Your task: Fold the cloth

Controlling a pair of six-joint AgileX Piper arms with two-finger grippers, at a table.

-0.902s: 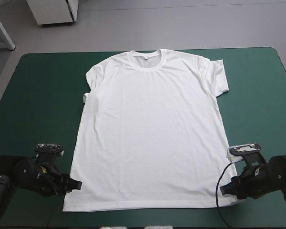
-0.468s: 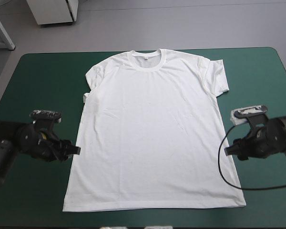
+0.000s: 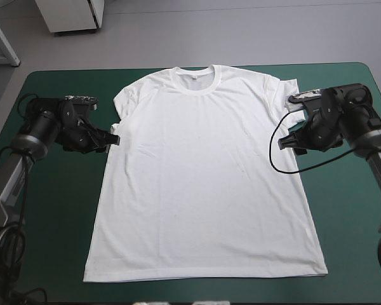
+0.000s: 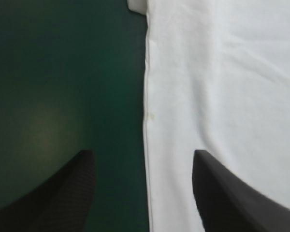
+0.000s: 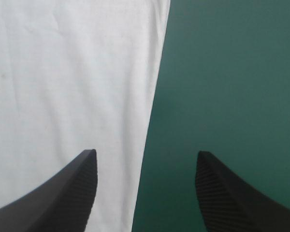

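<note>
High view: the T-shirt (image 3: 203, 171) lies spread flat at centre frame on the teal-green cover (image 3: 51, 241), collar toward the top. Both arms have come up from the lower corners by the hem. The left gripper (image 3: 114, 138) is now mid-left at the sleeve and the right gripper (image 3: 282, 143) mid-right at the other. No fold is made yet; a sleeve-level grasp seems next.

Left wrist view: the fingers stand apart and empty, and the shirt's side edge runs between them.

Right wrist view: likewise spread, holding nothing.

Whether the tips touch the cloth cannot be told, and the left sleeve looks tucked and unclear.
</note>
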